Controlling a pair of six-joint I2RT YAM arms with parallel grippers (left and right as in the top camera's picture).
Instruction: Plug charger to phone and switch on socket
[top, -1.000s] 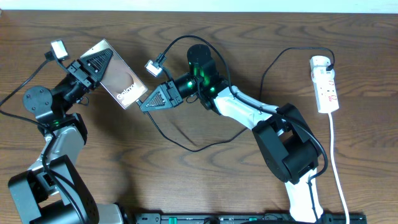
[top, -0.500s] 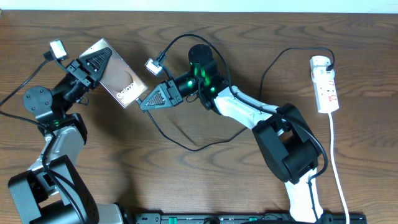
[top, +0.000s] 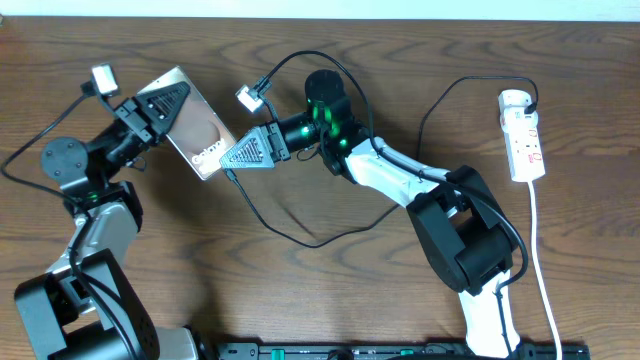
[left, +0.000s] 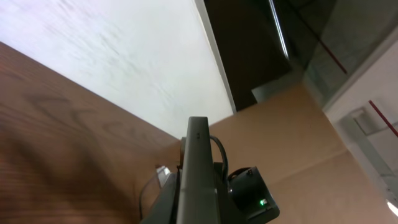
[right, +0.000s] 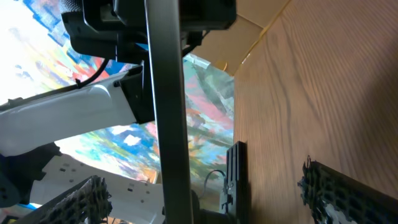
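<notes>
Over the table, left hand (top: 162, 105) grips phone (top: 197, 132); right hand (top: 234, 158) gapes.

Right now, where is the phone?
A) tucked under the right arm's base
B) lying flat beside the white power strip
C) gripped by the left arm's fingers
C: the left fingers are clamped on one end of the phone, on the left side of the table.

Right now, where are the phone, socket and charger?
phone (top: 203, 133): overhead view, glossy screen.
socket (top: 525, 142): overhead view, white body.
charger (top: 318, 243): overhead view, cable's slack loop.
</notes>
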